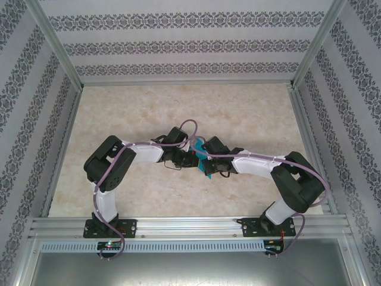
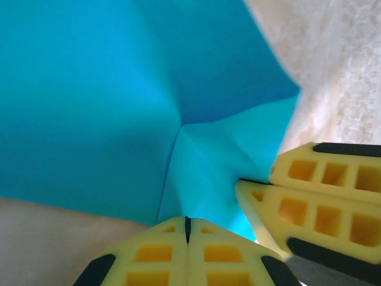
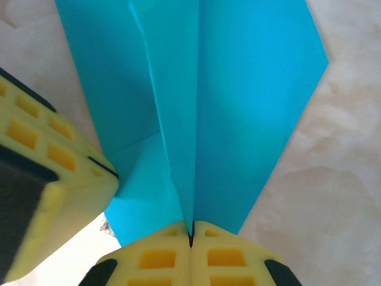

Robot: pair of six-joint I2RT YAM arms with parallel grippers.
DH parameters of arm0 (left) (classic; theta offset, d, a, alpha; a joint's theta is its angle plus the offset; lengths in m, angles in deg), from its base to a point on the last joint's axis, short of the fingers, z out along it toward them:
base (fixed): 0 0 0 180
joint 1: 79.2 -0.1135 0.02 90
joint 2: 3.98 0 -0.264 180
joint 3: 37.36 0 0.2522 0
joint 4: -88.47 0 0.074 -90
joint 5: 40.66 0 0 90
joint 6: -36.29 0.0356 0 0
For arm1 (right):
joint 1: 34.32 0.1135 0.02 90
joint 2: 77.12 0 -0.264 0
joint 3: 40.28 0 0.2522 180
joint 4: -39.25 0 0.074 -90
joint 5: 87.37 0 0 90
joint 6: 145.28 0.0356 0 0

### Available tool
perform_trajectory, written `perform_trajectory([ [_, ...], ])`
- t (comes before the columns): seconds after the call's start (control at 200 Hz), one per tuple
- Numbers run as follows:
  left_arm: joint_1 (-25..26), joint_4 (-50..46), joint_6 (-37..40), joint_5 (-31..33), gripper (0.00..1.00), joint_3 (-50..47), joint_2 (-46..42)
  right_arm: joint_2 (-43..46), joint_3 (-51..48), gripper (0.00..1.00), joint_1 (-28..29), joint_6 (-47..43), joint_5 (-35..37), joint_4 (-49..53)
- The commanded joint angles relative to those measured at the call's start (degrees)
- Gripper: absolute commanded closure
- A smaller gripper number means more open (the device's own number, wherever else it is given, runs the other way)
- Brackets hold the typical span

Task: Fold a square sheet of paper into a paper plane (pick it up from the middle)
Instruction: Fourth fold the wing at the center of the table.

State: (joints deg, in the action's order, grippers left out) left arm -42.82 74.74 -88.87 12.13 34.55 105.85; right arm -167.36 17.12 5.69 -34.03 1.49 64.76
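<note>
Where the two wrists stood tip to tip above the table [image 1: 250,113], one item was entered as held between them: the paper plane [image 3: 238,107], teal-blue and part-folded. Whether it touched the surface could not be told.

Left gripper [image 2: 187,229]: jaws nearly closed, yellow pads pressed on the paper, the paper's near edge nipped at their tips. Ahead of the tips a crease ran up and away, with broad flat panels spread to either side of it.

Right gripper [image 3: 190,235]: jaws fully closed, clamped on the base of the central fold. Ahead of its tips the long spine ran straight away. One wing panel lay to the right and tapered to a corner, and narrower layers lay to the left. The left gripper's pads sat just to the left of these tips, meeting the same paper at a lower flap.

Step in hand (judged): a late fold. The spine was already formed and both tools pinched near one end to set a crease. The wings looked not yet levelled.

Next move (judged): one tool would need to clamp the spine while the other let go, took a wing panel farther out and pressed it down along the spine. With thin paper and two grips close together, any pull apart could tear the sheet or skew the crease.
</note>
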Motion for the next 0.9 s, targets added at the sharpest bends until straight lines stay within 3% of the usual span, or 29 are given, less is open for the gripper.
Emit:
perform_trajectory([
  [0.0, 0.8, -0.6, 1.9, 0.9, 0.98, 1.5, 1.4, 1.0, -0.9, 0.98, 0.1, 1.1, -1.9, -1.8],
  [0.894, 0.7, -7.2, 6.8, 2.8, 0.99, 5.3, 4.6, 4.8, -5.1, 0.97, -2.7, 4.5, -9.8, -7.9],
])
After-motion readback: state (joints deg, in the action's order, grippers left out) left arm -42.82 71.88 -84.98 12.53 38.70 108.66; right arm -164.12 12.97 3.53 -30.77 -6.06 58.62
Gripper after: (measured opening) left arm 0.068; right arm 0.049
